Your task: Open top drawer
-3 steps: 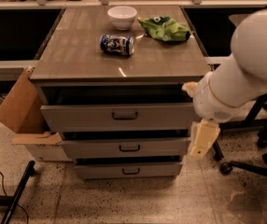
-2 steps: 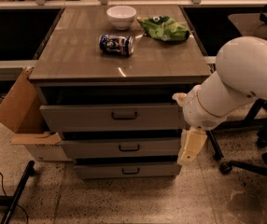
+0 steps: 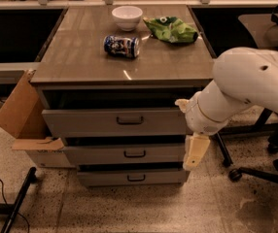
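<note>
The top drawer is the tallest grey front of three in a low cabinet, with a small dark handle at its centre. It stands a little out from under the tabletop, with a dark gap above it. The two shorter drawers sit below it. My gripper hangs pointing down from the white arm, at the right end of the drawer fronts, level with the middle drawer. It is right of and below the top drawer's handle and holds nothing I can see.
On the cabinet top are a white bowl, a can lying on its side and a green bag. A cardboard box leans at the left. A chair base stands at the right, a black pole bottom left.
The arm and gripper have moved left, from beside the cabinet's right edge to in front of the right end of the drawers. The drawers look unchanged.
</note>
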`<action>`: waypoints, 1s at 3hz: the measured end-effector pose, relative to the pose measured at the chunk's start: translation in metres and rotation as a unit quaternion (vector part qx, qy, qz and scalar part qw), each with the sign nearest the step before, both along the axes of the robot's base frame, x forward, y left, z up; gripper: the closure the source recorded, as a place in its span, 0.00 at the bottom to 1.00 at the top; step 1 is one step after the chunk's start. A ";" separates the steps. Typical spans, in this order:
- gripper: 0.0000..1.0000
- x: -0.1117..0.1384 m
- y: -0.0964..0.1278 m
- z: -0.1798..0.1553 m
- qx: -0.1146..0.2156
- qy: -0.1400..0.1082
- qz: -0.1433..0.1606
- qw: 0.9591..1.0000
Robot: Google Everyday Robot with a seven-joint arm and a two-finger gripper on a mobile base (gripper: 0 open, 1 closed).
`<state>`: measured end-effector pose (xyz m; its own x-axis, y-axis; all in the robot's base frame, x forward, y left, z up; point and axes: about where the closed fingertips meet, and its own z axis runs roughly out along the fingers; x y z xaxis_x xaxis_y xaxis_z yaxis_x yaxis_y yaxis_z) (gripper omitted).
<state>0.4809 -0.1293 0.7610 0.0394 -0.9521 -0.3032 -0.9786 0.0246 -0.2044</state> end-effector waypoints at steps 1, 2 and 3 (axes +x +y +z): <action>0.00 0.034 -0.003 -0.038 -0.011 -0.010 0.024 1.000; 0.00 0.055 -0.004 -0.058 -0.017 -0.016 0.030 0.999; 0.00 0.079 -0.005 -0.071 -0.028 -0.023 0.030 0.999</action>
